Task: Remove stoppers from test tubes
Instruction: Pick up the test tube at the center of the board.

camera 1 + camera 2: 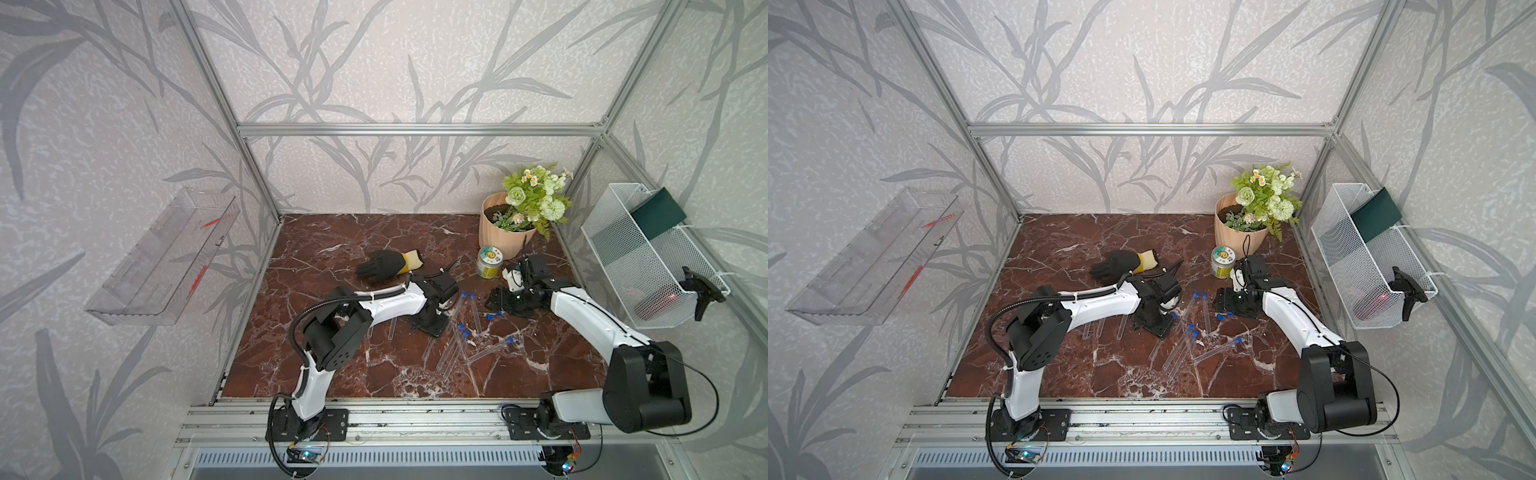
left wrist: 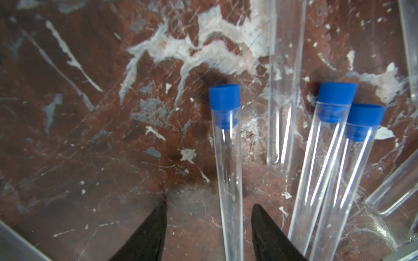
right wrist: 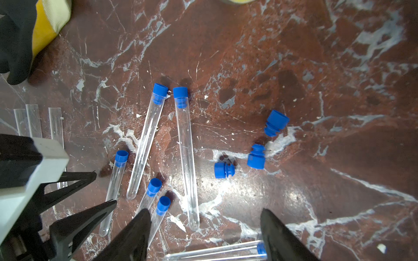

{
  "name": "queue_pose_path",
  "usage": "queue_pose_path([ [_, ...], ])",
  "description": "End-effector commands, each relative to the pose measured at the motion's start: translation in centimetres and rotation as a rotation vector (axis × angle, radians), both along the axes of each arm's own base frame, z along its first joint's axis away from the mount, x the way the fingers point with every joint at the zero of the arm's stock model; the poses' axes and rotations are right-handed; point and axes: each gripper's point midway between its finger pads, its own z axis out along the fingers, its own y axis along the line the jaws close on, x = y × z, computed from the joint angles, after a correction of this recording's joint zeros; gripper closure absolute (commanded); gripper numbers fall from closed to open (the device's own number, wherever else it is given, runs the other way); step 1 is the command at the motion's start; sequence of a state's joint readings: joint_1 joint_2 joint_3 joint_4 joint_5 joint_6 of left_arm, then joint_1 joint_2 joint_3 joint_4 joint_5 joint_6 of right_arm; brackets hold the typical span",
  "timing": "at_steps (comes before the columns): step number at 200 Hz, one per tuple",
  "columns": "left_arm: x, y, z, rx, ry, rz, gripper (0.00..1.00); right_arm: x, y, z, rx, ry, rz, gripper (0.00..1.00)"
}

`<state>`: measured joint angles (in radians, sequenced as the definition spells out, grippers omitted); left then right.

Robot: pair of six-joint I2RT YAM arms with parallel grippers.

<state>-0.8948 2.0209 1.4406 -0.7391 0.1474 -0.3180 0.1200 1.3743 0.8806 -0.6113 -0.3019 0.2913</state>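
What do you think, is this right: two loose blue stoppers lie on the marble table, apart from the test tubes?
Only the number is wrong. Three loose blue stoppers lie on the marble table, apart from the test tubes. The right wrist view shows all three close together, beside the capped tubes.

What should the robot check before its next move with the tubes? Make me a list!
1. Left gripper open: ok, jaws apart.
2. Capped test tube lined up between its jaws: ok, not squeezed yet.
3. That tube's stopper uncovered: ok, nothing hides it.
4. Right gripper free to pull: ok, open, nothing gripped.
5. Neighbouring tubes clear of the left fingers: cannot tell, they lie very close.
6. Loose stoppers out of the way: ok, three lie apart on the table.
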Motion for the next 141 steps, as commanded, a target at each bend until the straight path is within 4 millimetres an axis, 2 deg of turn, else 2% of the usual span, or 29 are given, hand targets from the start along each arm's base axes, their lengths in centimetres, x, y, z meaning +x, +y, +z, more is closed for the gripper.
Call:
queue_pose_path([
  [1,-0.2,0.3,-0.3,0.052,-0.002,-0.001,0.42,-0.1,0.3,0.8,0.020,-0.031,0.008,0.22],
  [68,-0.7,1.3,-1.7,0.117,0.020,-0.001,0.51,-0.5,0.0,1.5,0.006,-0.060,0.006,0.20],
  [119,-0.8,1.9,-1.8,0.132,0.015,0.013,0.58,0.7,0.0,2.5,0.001,-0.095,0.024,0.19],
  [141,-0.8,1.7,-1.5,0.104,0.007,0.018,0.66,1.2,0.2,2.5,0.010,-0.086,0.025,0.14],
])
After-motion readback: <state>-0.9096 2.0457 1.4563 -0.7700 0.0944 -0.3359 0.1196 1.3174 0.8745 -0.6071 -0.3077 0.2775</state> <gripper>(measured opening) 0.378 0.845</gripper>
